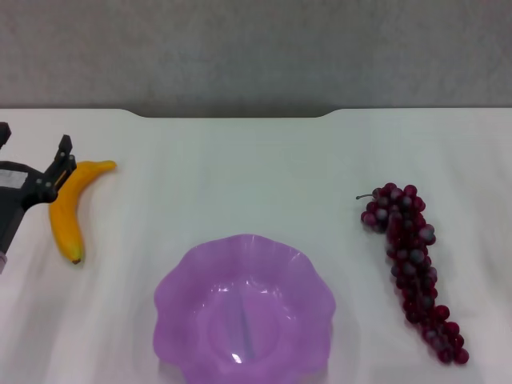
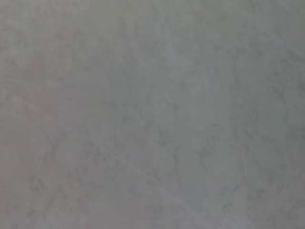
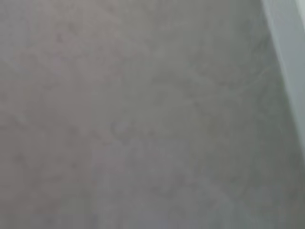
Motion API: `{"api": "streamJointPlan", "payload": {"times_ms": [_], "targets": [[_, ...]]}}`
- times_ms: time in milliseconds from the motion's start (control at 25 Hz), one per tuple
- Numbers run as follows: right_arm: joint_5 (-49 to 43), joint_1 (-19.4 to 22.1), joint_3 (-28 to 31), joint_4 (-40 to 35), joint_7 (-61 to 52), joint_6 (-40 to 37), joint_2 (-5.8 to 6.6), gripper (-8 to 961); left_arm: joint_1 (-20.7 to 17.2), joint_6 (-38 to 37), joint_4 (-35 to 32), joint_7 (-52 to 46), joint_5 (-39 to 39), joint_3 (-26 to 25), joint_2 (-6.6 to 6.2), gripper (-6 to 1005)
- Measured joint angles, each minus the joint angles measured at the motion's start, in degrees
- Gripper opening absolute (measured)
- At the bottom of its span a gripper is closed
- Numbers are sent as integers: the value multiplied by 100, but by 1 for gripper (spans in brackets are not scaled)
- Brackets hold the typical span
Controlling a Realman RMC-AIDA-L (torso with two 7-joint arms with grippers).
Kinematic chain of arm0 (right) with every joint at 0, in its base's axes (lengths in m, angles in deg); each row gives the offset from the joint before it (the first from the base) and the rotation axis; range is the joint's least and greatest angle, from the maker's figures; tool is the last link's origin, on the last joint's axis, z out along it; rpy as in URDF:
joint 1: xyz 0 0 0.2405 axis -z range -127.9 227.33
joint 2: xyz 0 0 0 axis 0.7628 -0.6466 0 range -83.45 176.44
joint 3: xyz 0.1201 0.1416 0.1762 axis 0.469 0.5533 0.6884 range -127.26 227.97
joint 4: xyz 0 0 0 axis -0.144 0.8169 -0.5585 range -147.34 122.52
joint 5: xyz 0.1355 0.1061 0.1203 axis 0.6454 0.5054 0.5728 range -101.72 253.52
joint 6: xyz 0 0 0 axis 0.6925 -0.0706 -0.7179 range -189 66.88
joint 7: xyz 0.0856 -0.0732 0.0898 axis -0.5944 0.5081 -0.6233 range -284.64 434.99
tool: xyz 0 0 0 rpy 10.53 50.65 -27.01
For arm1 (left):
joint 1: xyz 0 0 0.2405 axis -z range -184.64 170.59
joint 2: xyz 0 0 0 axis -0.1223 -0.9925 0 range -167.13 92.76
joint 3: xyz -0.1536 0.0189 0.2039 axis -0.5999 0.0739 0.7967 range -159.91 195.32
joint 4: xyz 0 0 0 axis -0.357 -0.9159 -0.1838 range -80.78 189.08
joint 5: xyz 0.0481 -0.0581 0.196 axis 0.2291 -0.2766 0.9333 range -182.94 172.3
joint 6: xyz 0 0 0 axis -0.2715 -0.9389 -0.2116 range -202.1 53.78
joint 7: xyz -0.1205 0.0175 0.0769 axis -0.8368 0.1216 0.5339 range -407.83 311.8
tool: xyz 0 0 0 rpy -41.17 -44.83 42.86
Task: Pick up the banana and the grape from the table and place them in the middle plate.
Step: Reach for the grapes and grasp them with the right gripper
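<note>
a: item one, the banana. where do we log it?

b: on the surface, far left of the head view, lying along its length with the dark tip toward us and the other end pointing away and a little right. well apart from the plate.

a: left gripper?

b: we list it at the left edge, right beside the banana's far half. we see dark fingers close to the peel, perhaps touching it. they are spread, not pinching the fruit.

a: item two, the grape.

b: on the surface at the right, a long bunch running from its stem end, farther off, down toward the near right corner. untouched, apart from the plate.

a: the plate?

b: purple, scalloped rim, near centre, between the two fruits. nothing in it.

a: right gripper?

b: we find it in no view. both wrist views give us only a grey mottled face; the right one adds a pale strip along one edge.
</note>
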Motion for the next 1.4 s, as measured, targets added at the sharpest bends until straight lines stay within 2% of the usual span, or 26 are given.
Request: {"api": "streamJointPlan", "payload": {"times_ms": [40,240,600,1000,1400], "targets": [[-70,-5,-70,-37,-146,33,6,910,3,-5,0,9,1,21,-1,904],[-287,-64,-209,-120,-342,420,7,905,17,-13,0,15,4,29,-3,904],[-1269,-267,-236,-178,-912,1576,30,904,9,-25,0,18,6,28,-4,904],[-2013,-629,-272,-245,-981,2974,39,903,16,-32,-1,18,6,28,-4,903],[-2865,-864,-281,-368,-1341,3414,43,902,32,-30,0,18,6,28,-4,903]]}}
